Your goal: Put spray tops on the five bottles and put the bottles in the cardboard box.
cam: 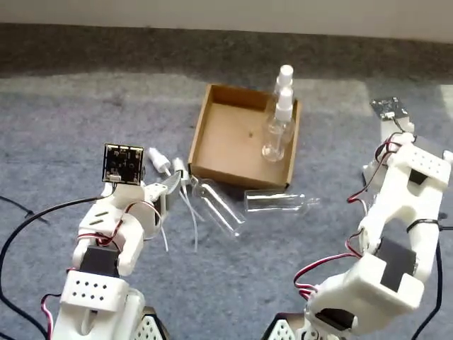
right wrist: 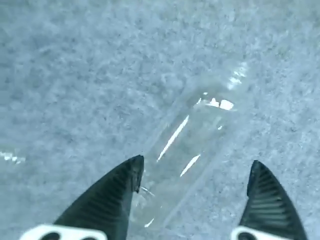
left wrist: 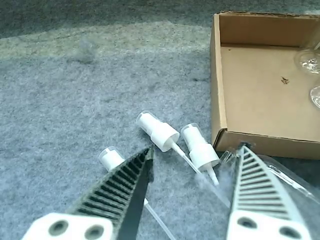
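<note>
My left pincer stands part open just above three loose spray tops, which lie on the grey tabletop near the front corner of the cardboard box. My right pincer is part open, straddling a clear bottle that lies on its side.

I judge the tops to be light, hard plastic with a thin dip tube that will bend. I would take one by its thick collar, never by the tube. The bottle looks light, thin-walled and smooth. It is likely to roll or slip, so I would grip it across the middle of its body.

The high view shows two capped bottles at the box's right side and two bare bottles lying in front of it. The left wrist view adds how each top lies. I cannot see in the high view the lying bottle my right pincer straddles.
</note>
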`<act>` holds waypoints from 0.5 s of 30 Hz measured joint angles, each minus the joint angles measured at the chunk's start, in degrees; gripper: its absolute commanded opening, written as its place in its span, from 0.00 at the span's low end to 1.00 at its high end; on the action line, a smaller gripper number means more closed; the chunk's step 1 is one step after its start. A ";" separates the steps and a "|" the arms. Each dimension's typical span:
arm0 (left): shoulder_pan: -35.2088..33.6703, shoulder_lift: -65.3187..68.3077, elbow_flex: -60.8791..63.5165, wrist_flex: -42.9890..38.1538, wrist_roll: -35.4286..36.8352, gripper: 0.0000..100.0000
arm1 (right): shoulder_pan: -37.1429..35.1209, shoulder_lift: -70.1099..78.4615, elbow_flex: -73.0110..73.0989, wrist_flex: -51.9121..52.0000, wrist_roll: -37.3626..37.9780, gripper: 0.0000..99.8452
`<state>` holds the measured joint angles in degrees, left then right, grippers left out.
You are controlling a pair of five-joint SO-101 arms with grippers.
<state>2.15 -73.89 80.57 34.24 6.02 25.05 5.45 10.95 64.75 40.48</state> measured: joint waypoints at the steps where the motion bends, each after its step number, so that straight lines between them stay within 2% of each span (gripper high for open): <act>1: 0.00 0.00 0.00 0.00 0.00 0.25 | 0.09 0.00 0.00 0.18 -1.93 0.28; 10: 0.00 0.00 0.00 0.00 0.00 0.25 | -0.88 1.05 -8.18 0.88 -28.04 0.28; 15: 0.00 0.00 0.00 0.00 0.00 0.25 | -3.87 8.88 -15.65 3.60 -32.18 0.28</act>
<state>2.15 -73.89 80.57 34.24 6.02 21.19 14.33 -4.70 68.35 8.31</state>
